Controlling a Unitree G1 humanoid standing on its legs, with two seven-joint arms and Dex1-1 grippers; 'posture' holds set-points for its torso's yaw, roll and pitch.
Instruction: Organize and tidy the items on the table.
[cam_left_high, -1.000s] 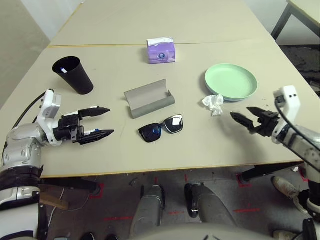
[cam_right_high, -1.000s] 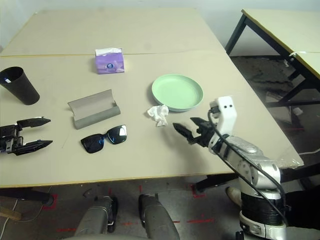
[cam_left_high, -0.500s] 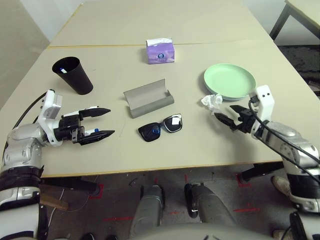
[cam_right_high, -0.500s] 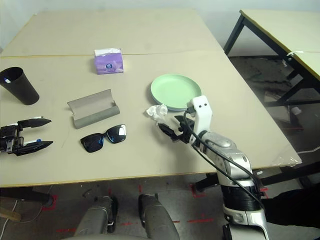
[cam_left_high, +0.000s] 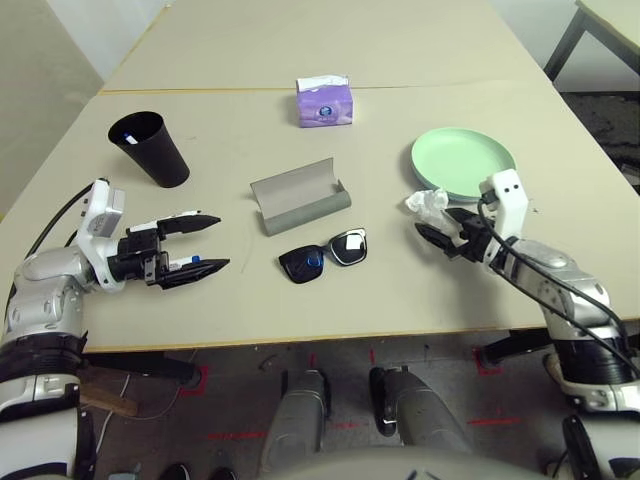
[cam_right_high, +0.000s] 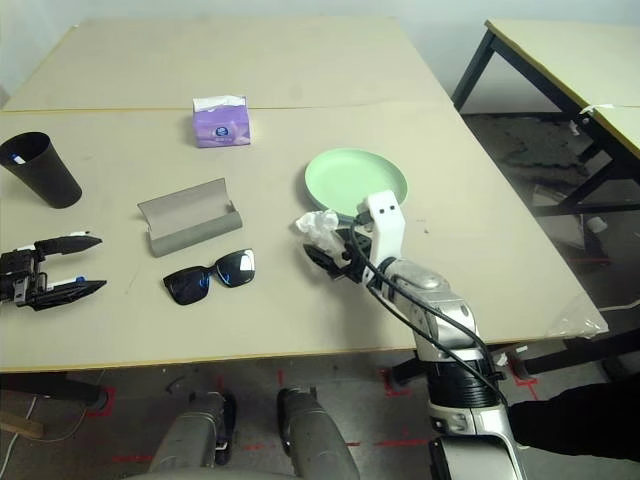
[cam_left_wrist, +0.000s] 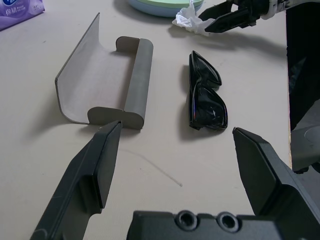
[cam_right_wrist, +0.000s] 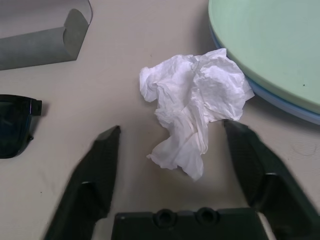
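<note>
Our right gripper (cam_right_wrist: 170, 145), jaws apart, straddles the crumpled white tissue (cam_right_wrist: 192, 110) touching the stacked light-green plate (cam_right_wrist: 270, 45); left gripper (cam_left_high: 195, 245) open beside the black cup (cam_left_high: 148, 148).

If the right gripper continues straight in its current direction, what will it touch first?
Most likely the crumpled white tissue: it lies between the open fingers of the right gripper, just ahead.

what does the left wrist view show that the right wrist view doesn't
Left wrist view alone: the whole open glasses case, the full sunglasses, a corner of the purple tissue box and the right gripper at the tissue. Both wrist views: the blue plate edge under the green plate. Both show the crumpled tissue, the green plate, the table, and at least part of the case and sunglasses.
</note>
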